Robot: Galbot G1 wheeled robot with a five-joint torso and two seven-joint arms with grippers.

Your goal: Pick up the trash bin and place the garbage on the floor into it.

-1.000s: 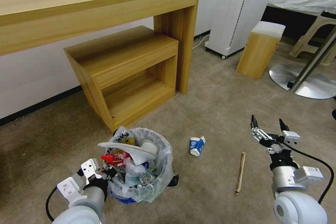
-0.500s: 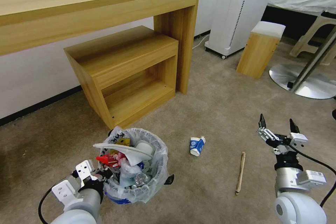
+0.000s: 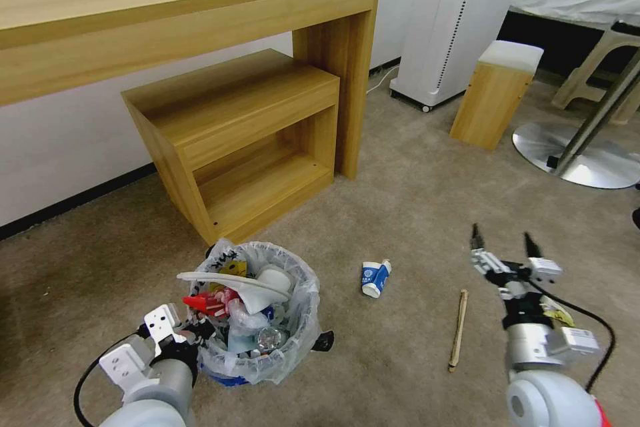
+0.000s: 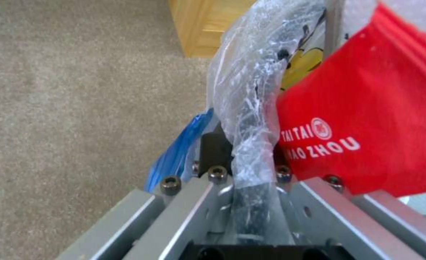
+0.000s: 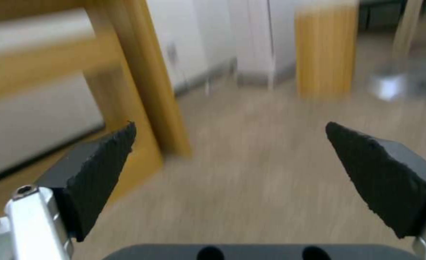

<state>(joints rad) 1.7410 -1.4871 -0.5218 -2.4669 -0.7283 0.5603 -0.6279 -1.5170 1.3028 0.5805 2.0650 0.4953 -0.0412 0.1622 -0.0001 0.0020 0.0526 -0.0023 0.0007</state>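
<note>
Nearest on the left, the left end effector (image 3: 193,333) is clamped on the rim of the trash bin (image 3: 293,340), pinching the dark rim together with the clear plastic liner (image 4: 251,108) folded over it. That grip at the lip looks chosen so the bin can be carried along while its mouth stays up and free for dropping things in. The bin sits low at the near left, just in front of the wooden side cabinet (image 3: 240,127), and it is heaped: a white slipper (image 3: 233,278) lies across the top, with a red wrapper (image 3: 203,303) and crushed clear bottles (image 3: 257,337) under it. In the left wrist view the red wrapper (image 4: 367,119) presses right beside the clamped rim, and its white lettering reads "TAI TAI" over what looks like "AO ZHOU", seen slightly tilted. A yellow smiley print (image 4: 302,65) shows through the liner; the black lettering near it is too broken to read.

On the near right, the right end effector (image 3: 505,248) hangs above the carpet with its two black fingertips (image 5: 102,159) spread wide and nothing between them, tips pointing away from the robot. My guess is it is being lined up for the floor litter.

Just left of it lies the wooden stick (image 3: 458,329), flat on the carpet (image 3: 400,200). A little farther and to the left lies the blue-and-white paper cup (image 3: 375,278), on its side; its print is too small to read. Those two pieces look like part of what is left to collect.

Beyond, the long bench (image 3: 187,7) stands against the wall.
</note>
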